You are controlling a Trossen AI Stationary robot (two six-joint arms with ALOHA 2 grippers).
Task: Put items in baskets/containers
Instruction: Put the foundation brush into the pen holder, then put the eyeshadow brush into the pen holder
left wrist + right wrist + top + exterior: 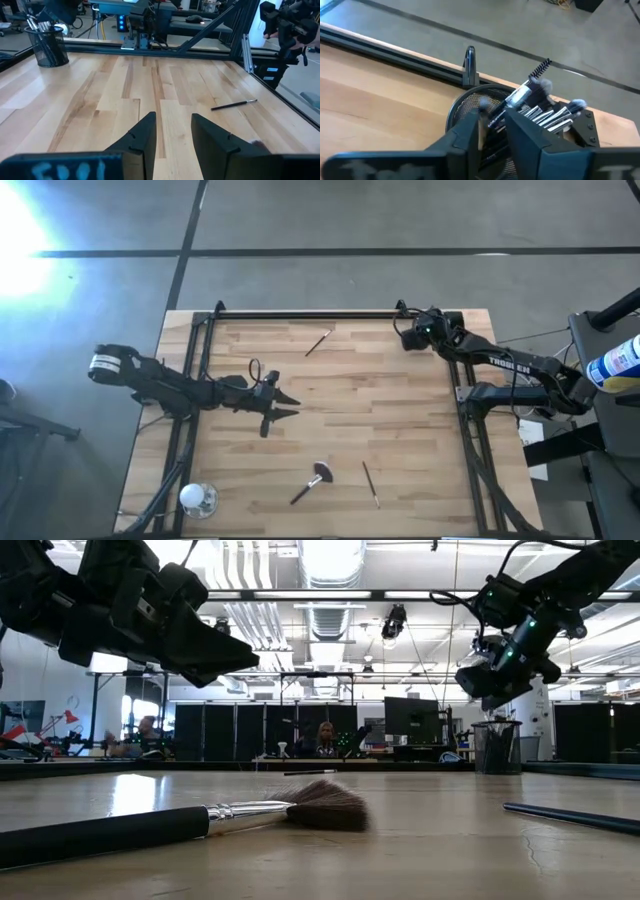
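Three brushes lie loose on the tabletop (400, 420): a fan brush (310, 482) and a slim brush (370, 483) below the left gripper (285, 406), another brush (318, 342) above it. The left gripper hovers mid-table, fingers parted, holding nothing. Directly beneath the right gripper (492, 131), the mesh cup (465, 102) holds several brushes; its fingers stand slightly apart and empty.

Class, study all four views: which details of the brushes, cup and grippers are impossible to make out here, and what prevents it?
- Cup, right wrist view: lower part hidden behind the right gripper; brush count inside unclear.
- Cup, high view: covered by the right gripper.
- Fan brush, low view: handle end cut off by the edge.
- Slim brush, high view: tip too small.
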